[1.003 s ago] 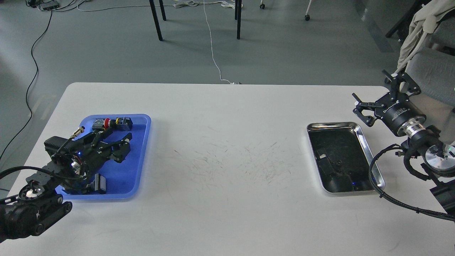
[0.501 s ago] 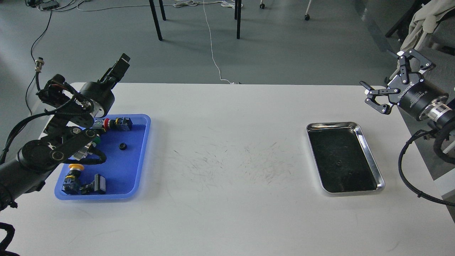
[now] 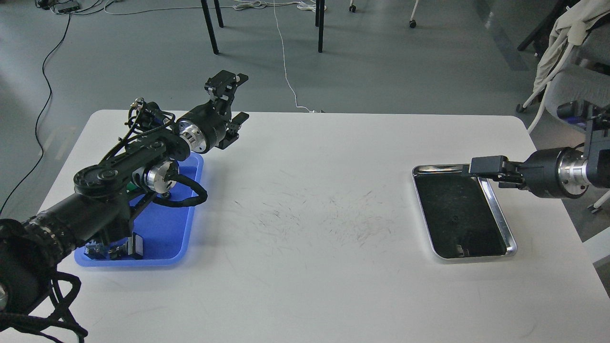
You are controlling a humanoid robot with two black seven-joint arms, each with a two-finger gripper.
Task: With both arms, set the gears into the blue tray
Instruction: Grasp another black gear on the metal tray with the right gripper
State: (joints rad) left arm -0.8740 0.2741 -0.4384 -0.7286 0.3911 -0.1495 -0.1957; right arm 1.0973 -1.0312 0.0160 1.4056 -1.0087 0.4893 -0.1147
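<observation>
The blue tray (image 3: 164, 236) lies at the table's left, with my left arm covering most of it. No gears show in it; the arm hides the tray's middle. My left gripper (image 3: 232, 102) hangs in the air past the tray's far right corner, open and holding nothing. My right gripper (image 3: 479, 167) reaches in from the right, in the air over the far right corner of the steel tray (image 3: 511, 240). It is seen side-on, so its fingers cannot be told apart. A tiny dark spot (image 3: 455, 219) sits in the steel tray, too small to tell what it is.
Push-button switches (image 3: 132, 246) lie in the blue tray's near end. The white table (image 3: 310, 267) shows scuff marks at its middle. Chair legs and cables are on the floor beyond the far edge, and a chair with cloth stands at the right.
My left arm has swung right and forward, so its gripper went from over the blue tray to beyond the blue tray's far right corner. My right gripper came down and left to the steel tray.
</observation>
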